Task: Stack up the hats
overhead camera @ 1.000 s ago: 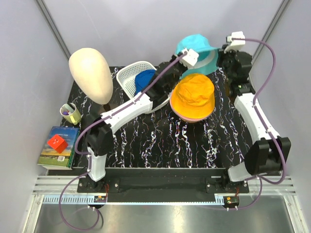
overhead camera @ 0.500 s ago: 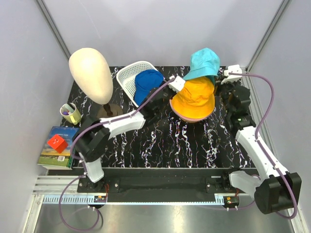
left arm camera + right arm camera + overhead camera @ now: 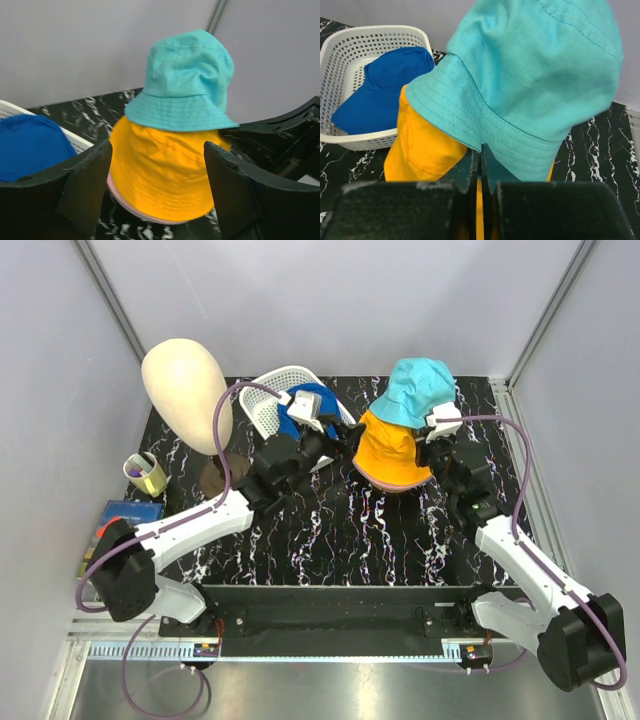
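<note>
Two claws flank the hat stack in the top view: left claw just to its left, spread, nothing held; right claw tight against its right side, closure unreadable from here. Teal bucket hat sits tilted on the orange-yellow bucket hat, with a pink hat brim showing under that. Behind the left claw, royal-blue hat lies in the white basket; cream mannequin head is farther out to the left. Left wrist view: left claw wide open and empty, fingers either side of the stack, not touching it. Teal bucket hat straight ahead on top, orange-yellow bucket hat beneath, pink hat brim at the bottom, royal-blue hat beyond the left finger, right arm beyond the right finger. Right wrist view: right claw closed tight, tips pinching the lower brim edge of the teal bucket hat, which fills the view above. Orange-yellow bucket hat just left of the tips, royal-blue hat in the white basket farther left.
</note>
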### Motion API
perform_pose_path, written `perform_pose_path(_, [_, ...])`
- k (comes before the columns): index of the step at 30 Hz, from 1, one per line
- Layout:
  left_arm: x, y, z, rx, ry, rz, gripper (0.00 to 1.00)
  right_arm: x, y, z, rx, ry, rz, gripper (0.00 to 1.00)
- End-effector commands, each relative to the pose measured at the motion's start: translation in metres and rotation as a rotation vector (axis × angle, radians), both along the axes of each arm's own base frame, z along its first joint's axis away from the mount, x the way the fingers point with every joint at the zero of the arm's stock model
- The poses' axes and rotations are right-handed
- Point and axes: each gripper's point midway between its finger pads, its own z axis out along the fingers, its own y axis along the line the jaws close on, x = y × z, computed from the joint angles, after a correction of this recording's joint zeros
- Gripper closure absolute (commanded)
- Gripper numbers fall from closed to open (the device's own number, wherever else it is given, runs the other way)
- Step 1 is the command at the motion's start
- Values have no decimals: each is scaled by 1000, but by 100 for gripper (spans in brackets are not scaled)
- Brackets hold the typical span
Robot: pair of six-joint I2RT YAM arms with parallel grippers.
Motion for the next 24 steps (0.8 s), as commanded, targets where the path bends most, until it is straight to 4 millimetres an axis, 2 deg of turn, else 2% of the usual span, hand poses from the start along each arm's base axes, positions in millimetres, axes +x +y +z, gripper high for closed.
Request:
perform_pose_path(1, [-23,-27,-4,-271,199,-164,21,-11,12,2,-9,-8,33,100])
perform_pose_path(3, [-27,-37,-1,-329,226,-219,21,-13,17,-4,-19,11,38,100])
perform_pose_path(5, [-27,-49,-9,-369,287,-252,21,-13,16,-10,-34,30,25,100])
perform_pose_path(6, [-29,-54,-3,-396,282,-286,21,-14,20,-11,-43,32,31,100])
perform_pose_path(8, [-32,-64,-7,-440,320,-338,20,-16,21,-13,-46,36,32,100])
perform_pose_path(10, [-31,-69,-1,-489,329,-360,21,-18,24,-14,-39,36,42,100])
perform_pose_path(11, [-30,-74,-6,-491,341,-371,21,-20,24,-16,-40,41,45,100])
perform_pose_path(12, [-31,-76,0,-517,338,-386,21,-20,24,-17,-38,41,45,100])
perform_pose_path(14, [-31,-83,-7,-520,359,-409,21,-22,26,-21,-40,49,52,100])
perform_pose_path(16, [-29,-87,-4,-529,359,-424,21,-23,27,-23,-37,49,55,100])
perform_pose_path(17, [-28,-91,-10,-528,373,-430,21,-24,29,-24,-36,48,63,100])
perform_pose_path(20, [-27,-92,-5,-563,358,-440,24,-24,31,-25,-43,51,69,100])
perform_pose_path(24, [-22,-95,-8,-554,354,-424,27,-25,34,-26,-44,50,83,100])
